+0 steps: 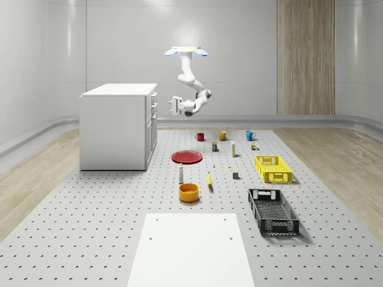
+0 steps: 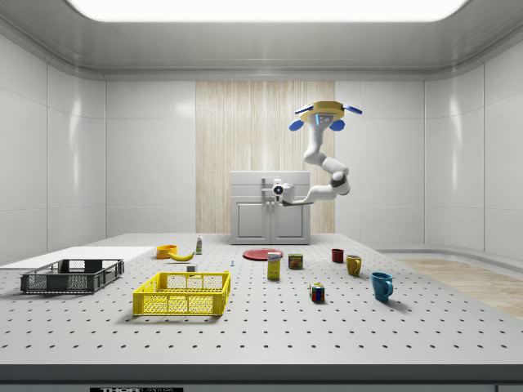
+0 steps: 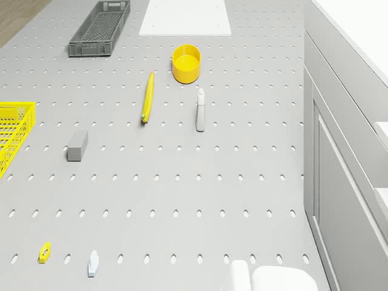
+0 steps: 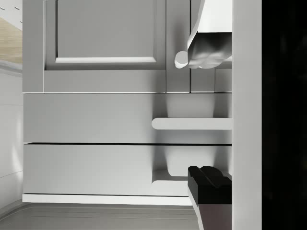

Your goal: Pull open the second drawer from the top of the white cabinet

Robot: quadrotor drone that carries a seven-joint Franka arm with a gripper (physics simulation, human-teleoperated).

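Observation:
The white cabinet [image 1: 116, 128] stands at the whole-scene view's left, its drawer front facing right. The drone [image 1: 187, 52] hovers in the air beside that front, well above the floor. Its arm bends down and holds the gripper [image 1: 173, 106] level with the upper drawers, a short gap from them. In the wrist view the gripper [image 4: 188, 116] is open. A white finger [image 4: 206, 48] and a black pad [image 4: 208, 184] stand either side of the second drawer's bar handle [image 4: 192, 123]. The top drawer's handle [image 4: 165, 176] lies beside the black pad. All drawers look shut.
On the perforated floor right of the cabinet lie a red plate [image 1: 187, 156], an orange bowl [image 1: 188, 192], a banana [image 1: 209, 180], a small bottle [image 1: 181, 173], mugs [image 1: 222, 136], a yellow crate [image 1: 273, 168] and a black crate [image 1: 273, 211]. A white board [image 1: 191, 248] lies in front.

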